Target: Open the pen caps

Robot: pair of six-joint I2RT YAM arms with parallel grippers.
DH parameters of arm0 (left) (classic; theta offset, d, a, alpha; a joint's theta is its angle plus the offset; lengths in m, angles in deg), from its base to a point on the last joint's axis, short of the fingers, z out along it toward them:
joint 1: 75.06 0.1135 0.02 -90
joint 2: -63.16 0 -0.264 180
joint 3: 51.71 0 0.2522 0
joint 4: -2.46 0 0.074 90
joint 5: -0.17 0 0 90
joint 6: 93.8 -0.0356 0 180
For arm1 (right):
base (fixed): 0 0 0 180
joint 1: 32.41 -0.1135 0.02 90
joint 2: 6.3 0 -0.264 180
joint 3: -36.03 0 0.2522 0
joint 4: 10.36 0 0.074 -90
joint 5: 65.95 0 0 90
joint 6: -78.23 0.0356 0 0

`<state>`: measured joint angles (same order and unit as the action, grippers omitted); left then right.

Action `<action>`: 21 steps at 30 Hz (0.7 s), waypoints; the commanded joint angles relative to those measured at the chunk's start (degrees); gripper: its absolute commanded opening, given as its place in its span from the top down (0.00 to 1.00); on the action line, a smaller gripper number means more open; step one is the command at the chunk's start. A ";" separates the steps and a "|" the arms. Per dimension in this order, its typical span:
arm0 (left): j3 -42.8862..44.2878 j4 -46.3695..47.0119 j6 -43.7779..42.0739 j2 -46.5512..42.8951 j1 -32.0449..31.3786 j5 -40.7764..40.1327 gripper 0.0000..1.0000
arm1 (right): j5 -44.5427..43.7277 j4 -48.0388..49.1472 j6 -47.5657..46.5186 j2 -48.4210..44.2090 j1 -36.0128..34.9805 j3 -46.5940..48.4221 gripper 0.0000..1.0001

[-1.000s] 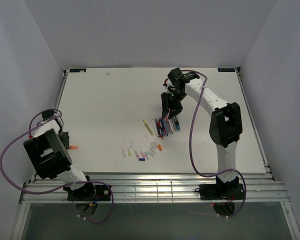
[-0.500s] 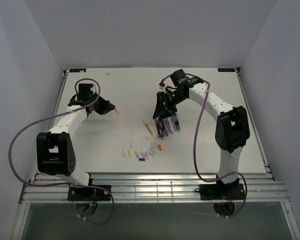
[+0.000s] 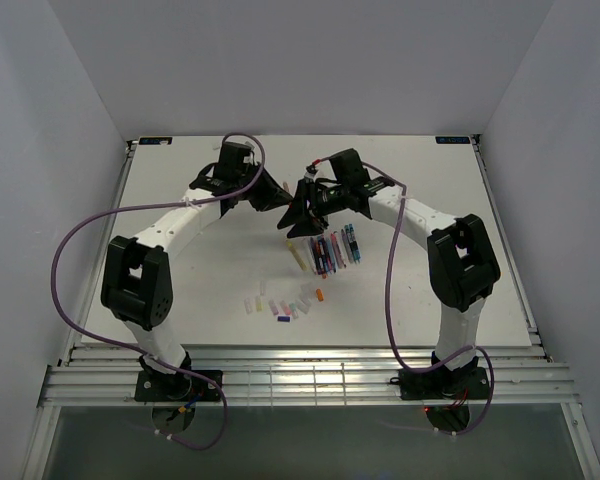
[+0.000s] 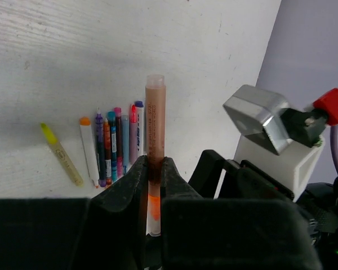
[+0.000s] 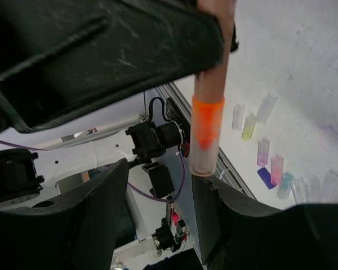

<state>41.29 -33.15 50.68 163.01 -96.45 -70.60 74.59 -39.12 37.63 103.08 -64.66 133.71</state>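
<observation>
Left gripper [image 3: 283, 203] and right gripper [image 3: 296, 206] meet tip to tip above the far middle of the table [image 3: 200, 250] in the overhead view; both arms reach forward and bend inward like an arch; the orange pen in the left gripper shows small between the tips. Nearer the bases lies a row of pens [image 3: 332, 250], side by side, with a yellow pen [image 3: 297, 255] just left of it; a scatter of loose caps [image 3: 280, 305] lies nearer still.

From the left wrist, the left gripper [image 4: 153, 166] is clamped on an orange pen [image 4: 155, 118]; its fingers [image 4: 136, 180] press the barrel from both sides. The barrel is pale brownish orange and stands upright in the picture; a bright orange band and a pale end show below the grip, partly hidden. The row of pens [image 4: 114, 147] and the yellow pen [image 4: 62, 154] lie on the table beyond; dark parts of the right arm crowd the right side, blurred.

From the right wrist, the right gripper [image 5: 162, 171] has its fingers [image 5: 101, 214] spread apart with nothing between them. The orange pen [image 5: 207, 121] hangs from the left gripper's dark body; its bright orange end wears a clear cap [image 5: 204, 160]. The capped tip sits just above the finger on the picture's right side; whether they touch I cannot tell. Loose caps [image 5: 249, 126] lie on the table behind.
</observation>
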 commanded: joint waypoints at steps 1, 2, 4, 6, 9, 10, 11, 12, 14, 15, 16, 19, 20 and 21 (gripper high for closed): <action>1.79 -4.25 0.71 -0.45 0.21 -2.96 1.00 | -1.67 6.13 3.77 -0.93 0.26 3.00 0.45; 1.36 -4.43 0.80 -0.80 0.12 -3.14 1.00 | -3.07 5.26 3.24 -0.93 0.34 3.27 0.45; 1.00 -4.87 0.89 -1.15 0.12 -3.66 1.00 | -4.40 3.76 2.27 -1.19 0.26 3.01 0.45; 0.21 -5.05 1.07 -1.94 0.12 -3.93 1.00 | -5.98 3.67 2.18 -1.71 0.35 1.87 0.45; -0.84 -5.05 1.33 -2.82 0.12 -4.46 1.00 | -6.42 3.75 2.53 -1.46 0.43 1.42 0.46; -1.02 -5.05 1.51 -3.26 0.12 -4.46 1.00 | -6.60 3.58 2.62 -1.28 0.35 1.60 0.47; -1.28 -5.05 1.59 -3.52 0.12 -4.54 1.00 | -6.77 3.58 2.62 -1.19 0.43 1.68 0.47; -1.72 -5.14 1.77 -3.79 0.12 -4.63 1.00 | -6.95 3.58 2.62 -0.93 0.43 1.77 0.48; -2.16 -5.05 1.86 -4.49 0.12 -4.81 1.00 | -7.21 3.49 2.62 -0.58 0.43 2.21 0.49; -2.42 -5.14 1.86 -4.75 0.12 -4.98 1.00 | -7.04 3.40 2.71 -0.14 0.52 2.39 0.50; -2.69 -5.22 1.86 -5.10 0.12 -5.07 1.00 | -7.04 3.32 2.80 0.04 0.52 2.82 0.51; -2.78 -5.84 1.60 -5.55 0.12 -5.95 1.00 | -7.13 0.78 2.45 0.30 0.52 3.44 0.53; -2.52 -6.10 1.51 -5.46 0.12 -6.21 1.00 | -6.78 -0.97 1.84 -0.13 0.43 3.53 0.54; -2.25 -6.45 1.33 -5.46 0.12 -7.00 1.00 | -6.51 -1.69 1.40 -0.57 0.35 3.18 0.54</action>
<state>38.78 -38.57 52.21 161.18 -96.45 -75.69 67.71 -38.10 40.24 103.19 -64.36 134.76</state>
